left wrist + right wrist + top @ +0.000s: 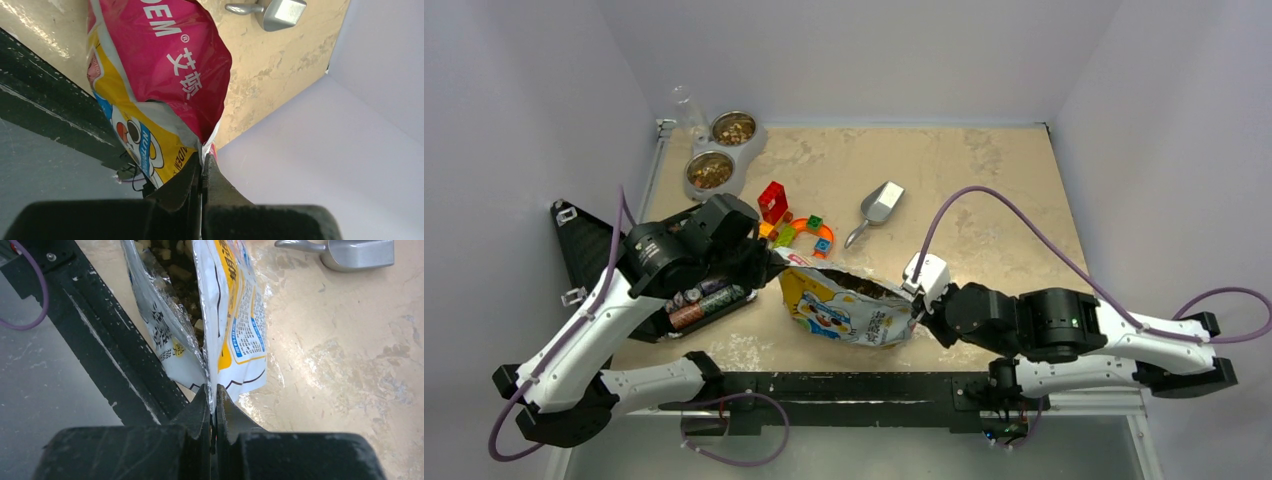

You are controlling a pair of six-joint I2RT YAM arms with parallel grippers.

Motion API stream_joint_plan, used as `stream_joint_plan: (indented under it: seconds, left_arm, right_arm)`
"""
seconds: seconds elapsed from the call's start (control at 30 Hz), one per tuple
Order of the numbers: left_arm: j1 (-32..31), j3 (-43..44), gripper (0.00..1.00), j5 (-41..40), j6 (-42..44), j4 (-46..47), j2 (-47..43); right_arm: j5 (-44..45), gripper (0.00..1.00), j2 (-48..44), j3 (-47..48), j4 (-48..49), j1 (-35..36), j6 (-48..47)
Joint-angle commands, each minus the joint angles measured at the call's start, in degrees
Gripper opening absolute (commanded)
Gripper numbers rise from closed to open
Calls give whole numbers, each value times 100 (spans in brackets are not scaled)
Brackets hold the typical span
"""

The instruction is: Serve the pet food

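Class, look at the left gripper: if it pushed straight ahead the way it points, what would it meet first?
The food bag, whose edge the left gripper pinches; it lies directly ahead.

Bright, even, diffuse light from above; only faint shadows on the table (984, 180). Mild glare on the foil lining of the bag (235, 325) and on the metal scoop (357, 252). Out of focus along the bottom of both wrist views; grainy overhead.

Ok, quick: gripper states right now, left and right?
Left gripper: closed, pinching one edge of the pink-and-yellow foil pet food bag.
Right gripper: closed, pinching the other side of that bag's open mouth.
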Motion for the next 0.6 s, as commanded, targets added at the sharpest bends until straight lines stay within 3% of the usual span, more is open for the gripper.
stream_joint_plan:
  seconds: [0.0,0.07,0.13,0.2,0.23,0.3,0.57]
  left_arm:
    - [297,466,0,-616,-723,8,-193]
    - [302,147,0,-22,-720,510,-158]
    - [302,-17,0,302,-736,845,-62]
    - [302,64,0,443,-753,855,47]
    - [301,131,0,433,-785,824,66]
    - [300,280,0,366,-779,834,94]
    - [379,72,0,664,-836,1233,-54]
  right_arm:
    - [-325,0,-81,301,180,-168,-563]
    - [-508,6,273,542,370,-177,-773]
    - [-746,23,753,927,412,-177,-915]
    - [-910,63,1203,1354,445,-177,-991]
    - [-945,78,1412,1568,434,-177,-1039]
    - [-997,83,1838,2071,345,-182,-1186]
    - [-507,91,3528,3350,222,-567,-1613]
